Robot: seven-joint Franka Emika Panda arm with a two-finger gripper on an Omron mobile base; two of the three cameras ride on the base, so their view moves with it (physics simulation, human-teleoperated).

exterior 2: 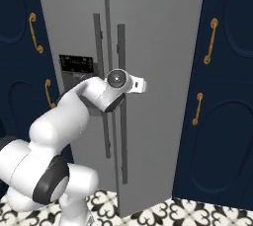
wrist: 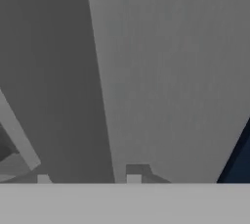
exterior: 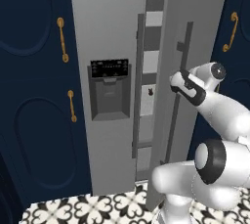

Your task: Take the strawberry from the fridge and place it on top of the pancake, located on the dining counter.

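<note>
Stage: early; the fridge (exterior: 114,32) is being opened, nothing fetched yet.
Done: the right door (exterior: 195,3) stands ajar in the left base view, its edge swung out toward the robot, with pale shelf fronts showing in the gap (exterior: 152,61) between the two doors.
Left: widen the door, find and grasp the strawberry, carry it to the pancake on the dining desk, set it on top. By this judgement nearly the whole task remains.
Strawberry: presumably inside the fridge; the gap is too narrow to tell what lies on the shelves.
Arm: rises from the base and bends toward the right door, wrist level with the dispenser (exterior: 110,91).
Claw: at the right door's handle (exterior: 181,78), by the left base view (exterior: 177,82); in the right base view the wrist (exterior 2: 118,79) sits just in front of that handle (exterior 2: 121,47).
Claw opening: cannot tell; the fingers are hidden behind the wrist in both base views. Grip on the handle also cannot be confirmed.
Hand view: grey door surface close up, a dark navy sliver at lower right (wrist: 239,164).
Surroundings: navy cabinets (exterior: 34,96) with gold handles flank the fridge; patterned tile floor (exterior: 97,208) below.
</note>
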